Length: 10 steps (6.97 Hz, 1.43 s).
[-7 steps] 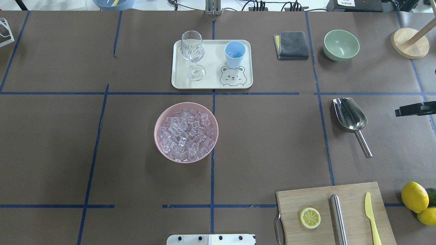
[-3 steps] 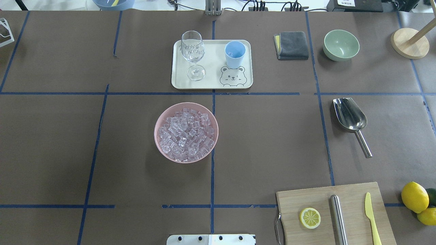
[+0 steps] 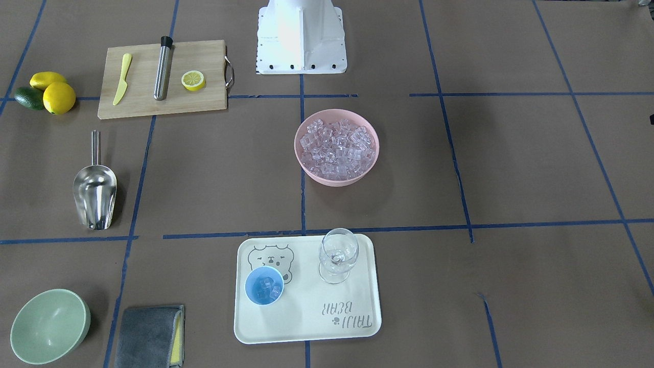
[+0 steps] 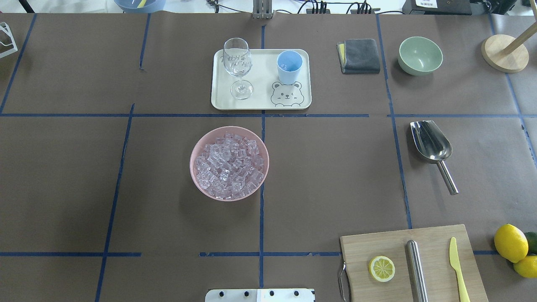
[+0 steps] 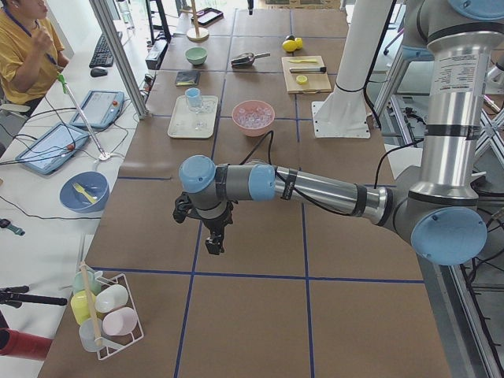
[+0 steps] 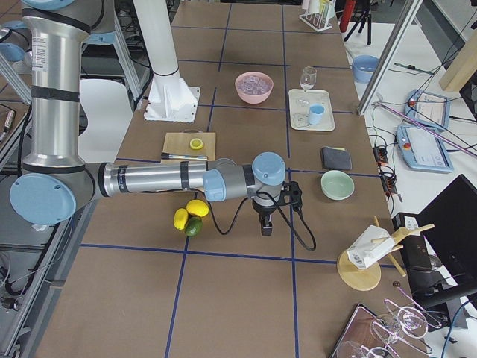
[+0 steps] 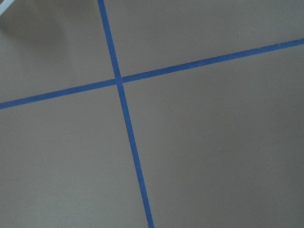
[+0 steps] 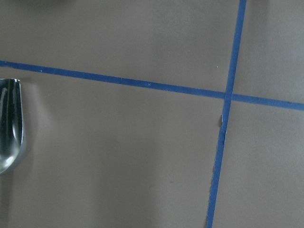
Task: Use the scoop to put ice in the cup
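The steel scoop [image 4: 431, 141] lies flat on the table at the right, handle toward the robot; its trough edge shows in the right wrist view [image 8: 9, 123]. The light-blue cup [image 3: 264, 285] stands on the cream tray [image 3: 306, 327] with a few ice cubes inside. A heap of ice [image 4: 229, 165] fills the pink bowl [image 4: 191, 161]. The right gripper [image 6: 266, 228] hangs over the table's right end, apart from the scoop; it shows only in the exterior right view, so I cannot tell its state. The left gripper [image 5: 213, 246] hovers over bare table at the left end; I cannot tell its state.
A wine glass [image 4: 238, 63] shares the tray. A grey cloth [image 4: 361, 55], green bowl [image 4: 420, 54] and wooden stand [image 4: 503, 53] sit at the far right. A cutting board [image 4: 390, 245] with lemon half, steel cylinder and yellow knife lies near right, lemons [image 4: 510, 242] beside it.
The dark right gripper at the overhead view's right edge has drawn back out of that view. Scoop, cup, bowl and tray have not moved.
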### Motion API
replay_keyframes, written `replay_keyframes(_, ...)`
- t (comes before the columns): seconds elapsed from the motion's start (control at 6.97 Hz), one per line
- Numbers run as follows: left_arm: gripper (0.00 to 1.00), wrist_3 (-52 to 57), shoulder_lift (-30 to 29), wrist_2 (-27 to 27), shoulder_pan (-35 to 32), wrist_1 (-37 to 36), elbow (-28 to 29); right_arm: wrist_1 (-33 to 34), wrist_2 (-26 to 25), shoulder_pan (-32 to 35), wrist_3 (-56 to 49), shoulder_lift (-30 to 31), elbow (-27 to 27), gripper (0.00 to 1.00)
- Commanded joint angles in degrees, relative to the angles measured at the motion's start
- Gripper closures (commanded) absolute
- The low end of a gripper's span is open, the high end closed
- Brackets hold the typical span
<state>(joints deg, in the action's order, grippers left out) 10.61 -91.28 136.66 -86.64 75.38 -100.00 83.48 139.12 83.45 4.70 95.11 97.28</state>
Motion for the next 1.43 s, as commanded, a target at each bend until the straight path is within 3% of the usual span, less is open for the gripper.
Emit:
replay_keyframes(0.0, 0.0, 3.86, 0.05, 0.27, -1.6, -0.15, 0.86, -0.16, -2.76, 0.75, -0.57, -0.45, -1.4, 0.0)
replay_keyframes(0.43, 0.0, 4.24, -1.36, -0.17, -1.6, 0.38, 3.14, -0.16, -3.77, 0.66, -0.3, -1.68, -1.31, 0.0)
replay_keyframes(0.86, 0.0, 3.8, -1.09, 0.01, -3.53, 5.56, 5.51, 0.02, -3.86, 0.75, -0.48, -2.56, -1.57, 0.0)
replay_keyframes(1.29, 0.0, 3.98, -1.09, 0.1, -6.09, 7.24, 5.0, -0.42, -3.77, 0.92, -1.18, -3.52, -1.48, 0.0)
